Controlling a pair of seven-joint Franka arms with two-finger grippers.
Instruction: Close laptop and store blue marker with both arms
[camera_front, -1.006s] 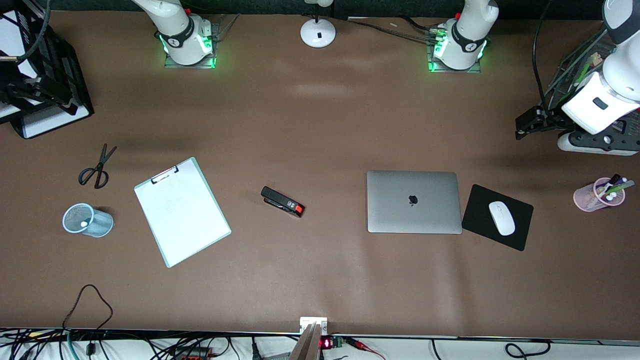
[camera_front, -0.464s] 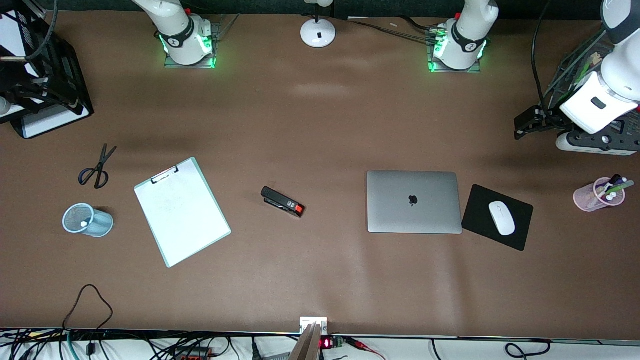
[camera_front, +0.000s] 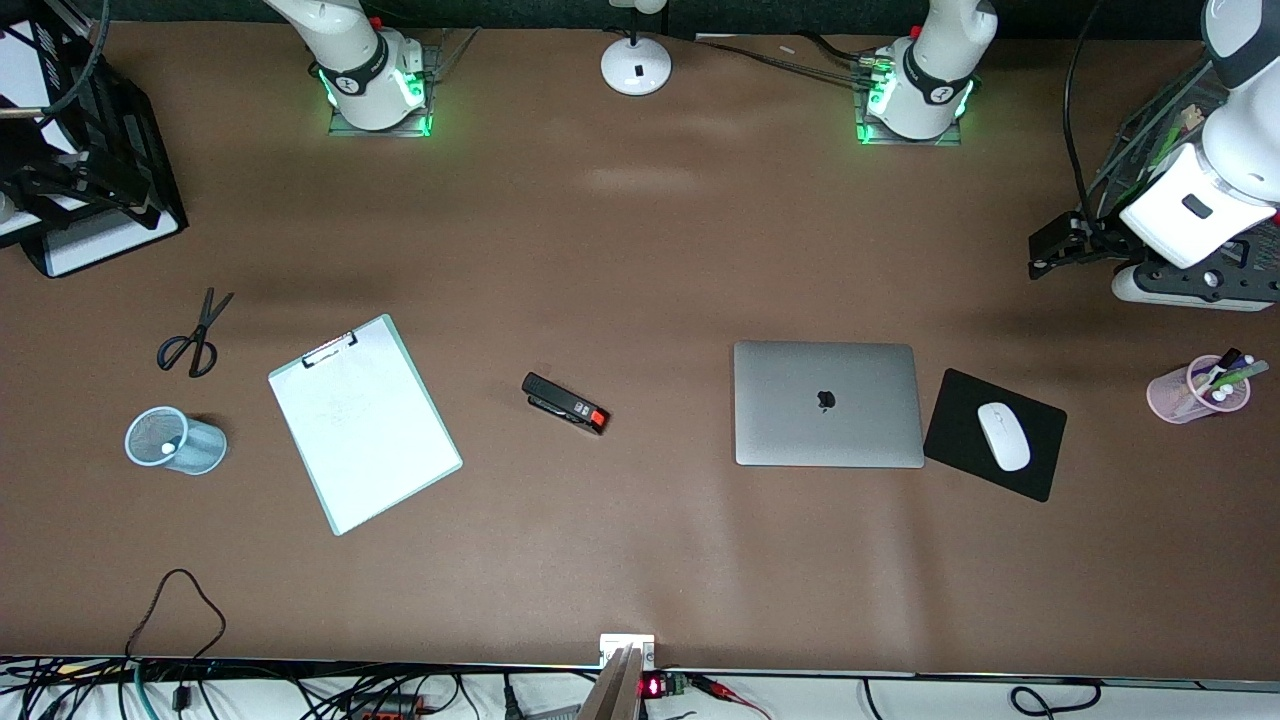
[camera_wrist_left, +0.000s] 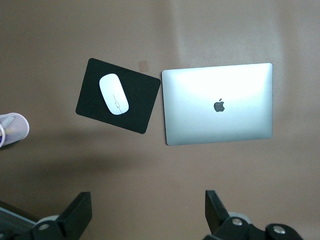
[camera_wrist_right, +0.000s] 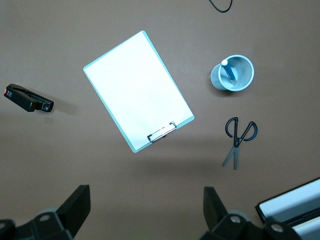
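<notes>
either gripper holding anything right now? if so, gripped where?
Nothing held. The left gripper is open, high over the table by the closed silver-grey laptop. The right gripper is open above the white clipboard.

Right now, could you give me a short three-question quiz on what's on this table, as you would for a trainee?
1. True or false: the laptop lies shut.
2. Where is the blue marker? A) beside the stapler B) in the blue mesh cup C) on the clipboard
3. Are the left gripper and right gripper holding anything?

Key: 1 true; 2 B; 3 no, both are open and empty, up over the table.
</notes>
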